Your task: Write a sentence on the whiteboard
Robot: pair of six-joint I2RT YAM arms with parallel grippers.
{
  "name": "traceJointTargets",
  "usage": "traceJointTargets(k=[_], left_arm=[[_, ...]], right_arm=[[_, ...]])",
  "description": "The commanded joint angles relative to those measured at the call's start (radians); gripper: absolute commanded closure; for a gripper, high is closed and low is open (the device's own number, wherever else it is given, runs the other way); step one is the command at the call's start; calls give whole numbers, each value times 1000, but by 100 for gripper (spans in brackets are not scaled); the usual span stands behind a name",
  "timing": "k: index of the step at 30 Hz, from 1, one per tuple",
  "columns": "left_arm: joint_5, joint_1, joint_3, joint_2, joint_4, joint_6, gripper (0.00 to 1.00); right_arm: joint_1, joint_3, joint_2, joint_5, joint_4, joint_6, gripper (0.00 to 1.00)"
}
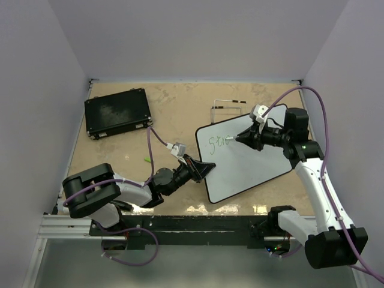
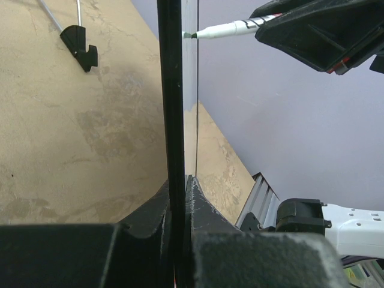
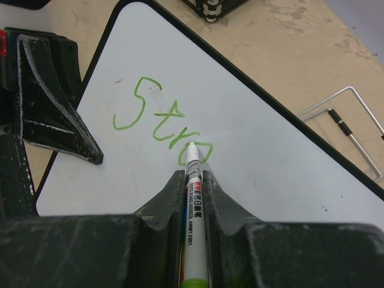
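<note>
The left gripper (image 1: 204, 170) is clamping the near left edge of the whiteboard (image 1: 252, 168), which is held tilted above the table (image 1: 174, 114). Above the whiteboard, the right gripper (image 1: 243, 138) is pinching a marker (image 3: 192, 157) between narrow jaws, its tip touching the green sentence (image 3: 159, 114), which reads only "Stro". Beyond the whiteboard, a wire stand (image 1: 228, 105) and a black case (image 1: 117, 112) are resting.

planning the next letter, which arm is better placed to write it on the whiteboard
Right. The right gripper is shut on the marker, whose tip rests on the whiteboard at the end of the green "Stro". The left gripper is clamped on the board's edge, steadying it.
</note>
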Motion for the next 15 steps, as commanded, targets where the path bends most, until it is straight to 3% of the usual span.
traceJointTargets(k=[1, 15], left_arm=[[47, -8, 10, 14, 0, 111, 100], [49, 6, -19, 14, 25, 93, 100]], right_arm=[[-1, 39, -32, 33, 62, 34, 100], [-22, 13, -68, 90, 36, 23, 100]])
